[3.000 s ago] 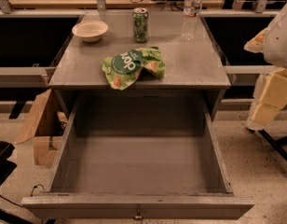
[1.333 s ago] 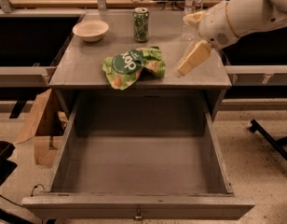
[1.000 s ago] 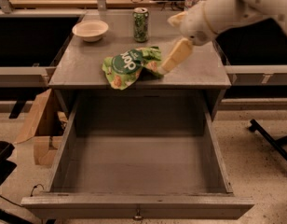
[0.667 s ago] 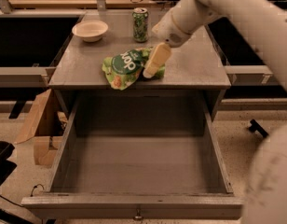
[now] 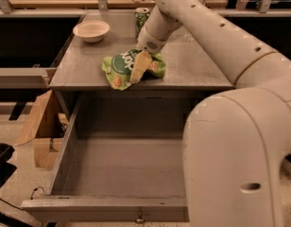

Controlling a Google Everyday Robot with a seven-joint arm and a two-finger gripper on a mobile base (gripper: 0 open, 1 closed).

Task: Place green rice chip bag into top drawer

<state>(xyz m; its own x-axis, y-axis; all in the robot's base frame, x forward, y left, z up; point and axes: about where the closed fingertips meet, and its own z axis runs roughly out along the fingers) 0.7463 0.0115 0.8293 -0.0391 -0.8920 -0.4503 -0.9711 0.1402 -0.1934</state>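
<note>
The green rice chip bag (image 5: 121, 68), crumpled light-green foil with a dark round logo, lies near the front edge of the grey table top (image 5: 84, 67). My gripper (image 5: 138, 68) is down on top of the bag's middle, its tan fingers (image 5: 140, 64) pointing down and to the left. The top drawer (image 5: 126, 164) is pulled wide open below the table and nothing lies in the part I can see. Its front panel and small handle (image 5: 140, 217) are at the bottom. My large cream arm hides the drawer's right side.
A white bowl (image 5: 91, 30) sits at the table's back left. A green drink can (image 5: 141, 19) stands at the back, just behind my wrist. A cardboard box (image 5: 39, 129) is on the floor to the left of the drawer.
My arm has swung in from the right and the gripper has moved left and down across the table onto the chip bag. The bag has not moved.
</note>
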